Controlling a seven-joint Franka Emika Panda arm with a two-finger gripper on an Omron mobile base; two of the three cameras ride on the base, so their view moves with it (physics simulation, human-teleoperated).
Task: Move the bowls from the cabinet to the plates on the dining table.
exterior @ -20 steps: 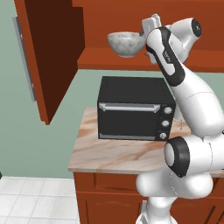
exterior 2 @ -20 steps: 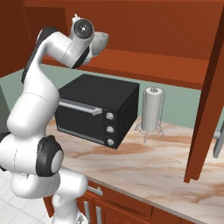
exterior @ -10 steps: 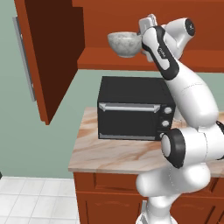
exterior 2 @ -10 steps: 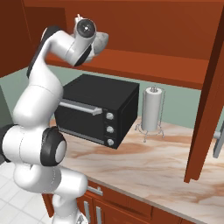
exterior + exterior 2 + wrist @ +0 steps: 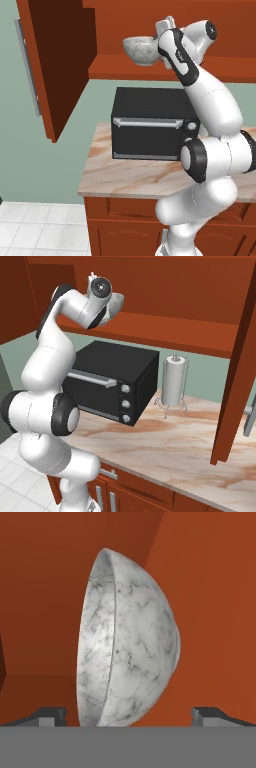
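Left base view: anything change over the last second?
The white arm's lower links have risen and moved slightly left. The gripper stays open at the white-grey marbled bowl in the reddish-brown wall cabinet, not gripping it. The bowl and the black oven on the marble counter have not moved.

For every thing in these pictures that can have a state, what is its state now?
Marble bowl: upright on the cabinet shelf, not gripped.
Gripper: open, one fingertip on each side of the bowl, no contact visible.
Cabinet: open, left door swung out.
Oven: door shut.
Paper towel roll: upright on its holder.
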